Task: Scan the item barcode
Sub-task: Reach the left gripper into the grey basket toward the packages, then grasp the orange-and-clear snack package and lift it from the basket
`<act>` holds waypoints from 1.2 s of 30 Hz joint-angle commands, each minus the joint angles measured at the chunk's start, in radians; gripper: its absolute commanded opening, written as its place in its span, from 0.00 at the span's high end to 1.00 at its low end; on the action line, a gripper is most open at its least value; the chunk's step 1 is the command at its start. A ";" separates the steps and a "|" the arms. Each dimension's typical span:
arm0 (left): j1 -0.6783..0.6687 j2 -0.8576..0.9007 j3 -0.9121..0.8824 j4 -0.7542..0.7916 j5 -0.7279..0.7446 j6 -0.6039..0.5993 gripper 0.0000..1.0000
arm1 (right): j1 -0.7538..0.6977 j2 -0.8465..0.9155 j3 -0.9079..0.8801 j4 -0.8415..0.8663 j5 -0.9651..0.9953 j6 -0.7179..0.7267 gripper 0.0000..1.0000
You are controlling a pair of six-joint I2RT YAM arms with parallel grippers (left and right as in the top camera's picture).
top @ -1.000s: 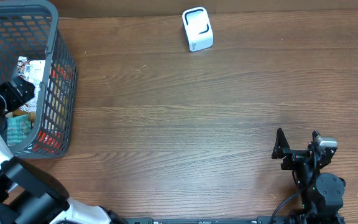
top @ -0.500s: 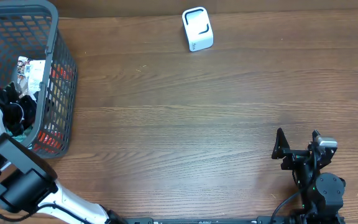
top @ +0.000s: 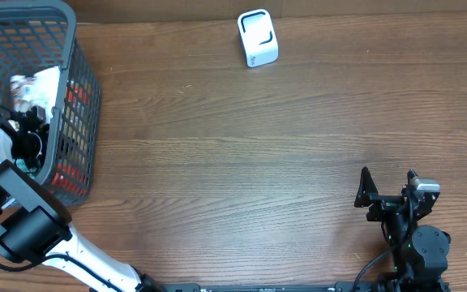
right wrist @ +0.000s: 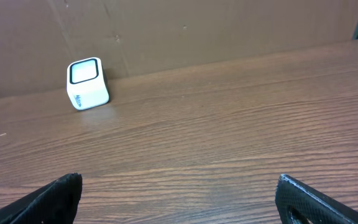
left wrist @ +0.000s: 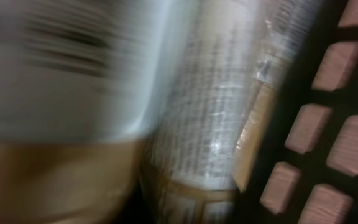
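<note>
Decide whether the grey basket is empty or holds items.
Holds items: a white packet lies inside the basket, and coloured packaging shows through its mesh wall.

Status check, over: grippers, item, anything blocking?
Left gripper inside basket among packets, grip unclear. Right gripper open, idle. Basket wall between packets and scanner.

The left gripper point(top: 27, 118) sits inside the grey mesh basket point(top: 81, 81) at far left. A white scanner point(top: 257, 37) stands far off, and the right gripper point(top: 388, 180) is near right.

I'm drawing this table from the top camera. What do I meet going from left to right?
Grey basket → white scanner → right end effector.
</note>
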 commanded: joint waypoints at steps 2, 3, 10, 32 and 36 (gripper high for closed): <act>-0.011 0.050 -0.008 0.001 -0.041 -0.033 0.96 | -0.004 -0.009 0.011 -0.025 0.013 0.002 0.00; -0.011 0.048 -0.002 -0.004 -0.041 -0.038 0.96 | -0.004 -0.009 0.011 -0.025 0.013 0.002 0.00; -0.011 0.046 0.203 -0.150 0.011 -0.037 0.96 | -0.004 -0.009 0.011 -0.025 0.013 0.002 0.00; -0.013 -0.015 1.043 -0.606 0.172 -0.052 0.96 | -0.004 -0.009 0.011 -0.025 0.013 0.002 0.00; -0.018 -0.101 1.074 -0.617 0.277 -0.053 0.96 | -0.004 -0.009 0.011 -0.025 0.013 0.002 0.00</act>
